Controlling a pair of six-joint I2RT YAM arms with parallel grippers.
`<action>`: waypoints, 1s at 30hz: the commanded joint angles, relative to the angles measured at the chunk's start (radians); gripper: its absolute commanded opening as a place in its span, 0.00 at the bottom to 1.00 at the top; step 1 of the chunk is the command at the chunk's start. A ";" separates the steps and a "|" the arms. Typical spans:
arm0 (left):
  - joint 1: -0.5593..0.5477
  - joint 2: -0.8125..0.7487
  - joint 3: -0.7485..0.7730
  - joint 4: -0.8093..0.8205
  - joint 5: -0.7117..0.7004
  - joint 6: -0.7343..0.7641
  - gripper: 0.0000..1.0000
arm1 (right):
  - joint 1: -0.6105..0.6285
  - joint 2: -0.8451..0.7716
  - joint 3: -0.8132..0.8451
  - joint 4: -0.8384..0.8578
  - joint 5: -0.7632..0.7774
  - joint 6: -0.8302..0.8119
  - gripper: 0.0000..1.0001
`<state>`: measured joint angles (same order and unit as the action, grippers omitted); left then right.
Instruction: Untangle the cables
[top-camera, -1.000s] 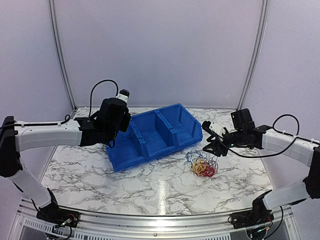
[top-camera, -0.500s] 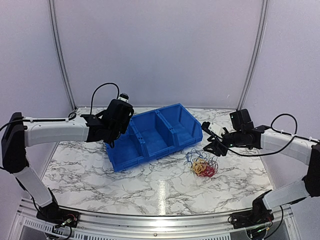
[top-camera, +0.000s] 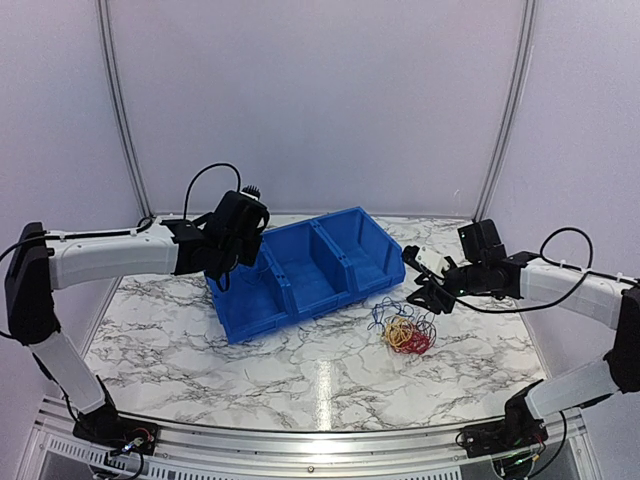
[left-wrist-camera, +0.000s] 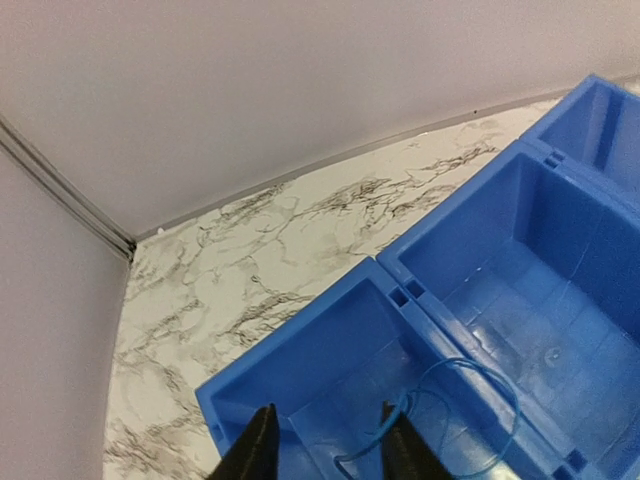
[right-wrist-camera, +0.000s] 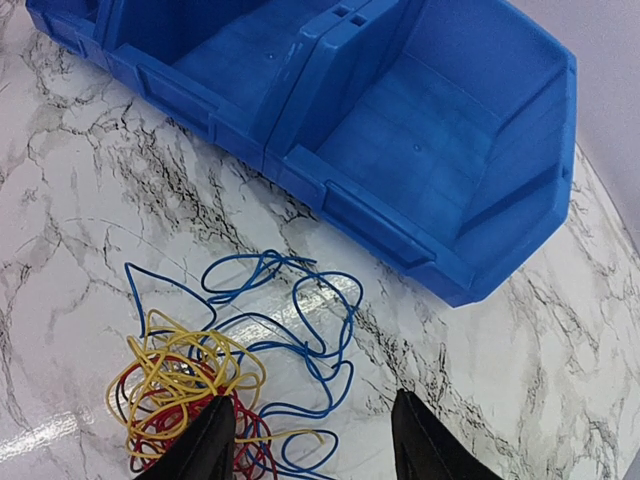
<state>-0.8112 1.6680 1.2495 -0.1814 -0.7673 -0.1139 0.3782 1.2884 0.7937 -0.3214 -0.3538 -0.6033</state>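
Observation:
A tangle of thin cables (top-camera: 405, 331) lies on the marble table right of the blue three-part bin (top-camera: 292, 304). In the right wrist view its blue loops (right-wrist-camera: 300, 330) spread beside a yellow bundle (right-wrist-camera: 185, 365) and a red bundle (right-wrist-camera: 165, 425). My right gripper (right-wrist-camera: 315, 440) hovers open just above them (top-camera: 428, 292), with nothing between its fingers. My left gripper (top-camera: 224, 274) is over the bin's left compartment (left-wrist-camera: 340, 350), jaws open (left-wrist-camera: 330, 452). One loose blue cable (left-wrist-camera: 505, 395) loops beside its right fingertip (left-wrist-camera: 405, 450), over the wall between the left and middle compartments.
The bin's middle (right-wrist-camera: 250, 55) and right (right-wrist-camera: 430, 130) compartments hold nothing that I can see. White walls and a metal corner post (left-wrist-camera: 60, 180) close the table at the back and sides. An aluminium rail (top-camera: 320, 440) runs along the near edge.
My left gripper has stayed over the bin's left compartment and opened from shut. The right arm and the tangle have not moved.

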 joint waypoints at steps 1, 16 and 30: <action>-0.017 -0.066 0.042 -0.026 0.090 -0.034 0.43 | 0.013 0.008 0.004 0.019 0.010 -0.006 0.54; 0.119 -0.023 0.022 -0.134 0.024 -0.031 0.29 | 0.015 0.006 0.002 0.018 0.013 -0.008 0.54; -0.106 -0.056 0.062 0.009 0.472 0.055 0.58 | 0.021 0.027 0.000 0.010 0.018 -0.018 0.54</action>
<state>-0.8257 1.5841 1.2781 -0.2359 -0.4702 -0.1219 0.3840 1.2922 0.7918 -0.3214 -0.3489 -0.6075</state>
